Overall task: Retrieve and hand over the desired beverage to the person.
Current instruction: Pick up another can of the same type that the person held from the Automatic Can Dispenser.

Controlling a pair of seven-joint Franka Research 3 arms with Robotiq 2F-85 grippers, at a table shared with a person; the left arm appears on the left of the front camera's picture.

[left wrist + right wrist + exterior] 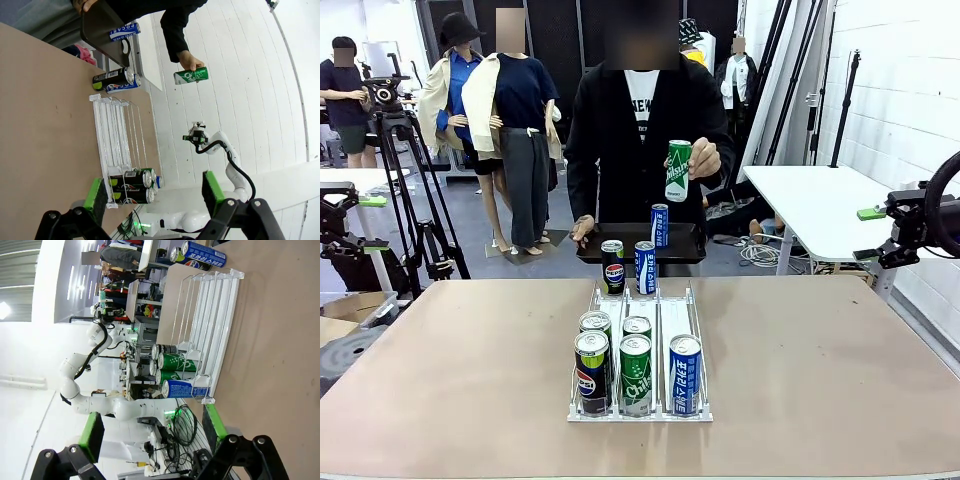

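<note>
Two grippers, both spread wide and empty, at the tan table (pixel 820 350).
The left gripper (pixel 155 192) and right gripper (pixel 152 430) have nothing between their pads. A white wire rack (pixel 670 310) sits mid-table, with a Pepsi can (pixel 591 372) at its near end. Beyond the rack, the person (pixel 620 130) lifts a green can (pixel 678 170) above a black tray (pixel 685 243). The left wrist view reads "POCARI" on the tray's blue can (pixel 124 31). A white brick wall (pixel 900 90) stands right of the rack.

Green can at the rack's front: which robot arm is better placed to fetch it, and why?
Right, narrowly. The left gripper and right gripper both hang open beside the table, but in the front view the right looks slightly nearer the green can.
</note>
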